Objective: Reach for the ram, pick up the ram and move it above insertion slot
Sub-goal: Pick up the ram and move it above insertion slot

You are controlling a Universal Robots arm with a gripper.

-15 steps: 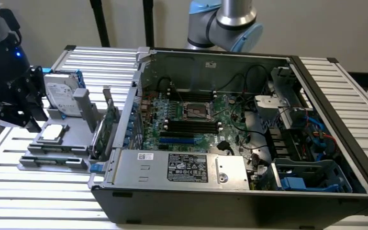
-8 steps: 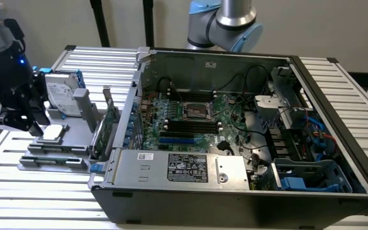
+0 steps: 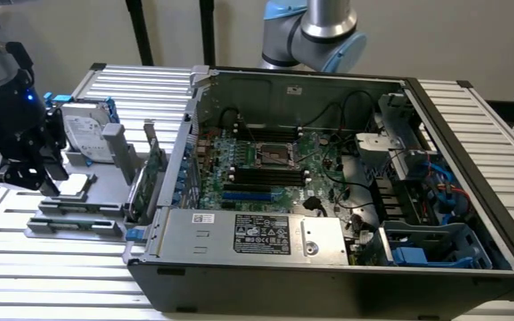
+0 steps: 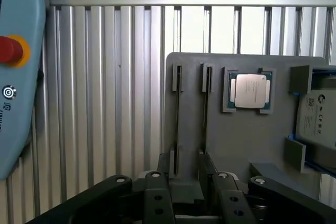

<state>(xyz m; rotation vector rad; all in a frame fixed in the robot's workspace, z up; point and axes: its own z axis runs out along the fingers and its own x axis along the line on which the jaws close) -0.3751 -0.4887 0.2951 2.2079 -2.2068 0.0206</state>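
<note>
In the wrist view the end effector (image 4: 189, 205) runs off the frame's edge, so its base is cropped, and it covers the near end of the grey holder (image 4: 236, 140). The holder's two narrow slots (image 4: 177, 119) read as thin dark lines; what stands in them cannot be told. The hard drive (image 4: 316, 115) and a light-blue pendant (image 4: 18, 77) are each cut by an edge. In the exterior view the end effector (image 3: 25, 175) hides part of the drive, and the label (image 3: 261, 235) on the computer case (image 3: 266, 281) is too small to read.

Open for the hand (image 3: 27, 177) above the gray holder (image 3: 96, 194); blocked at its far end by hard drive (image 3: 83, 137), toward the exterior view's right by upright green card (image 3: 156, 170) and computer case (image 3: 185, 134) wall.
</note>
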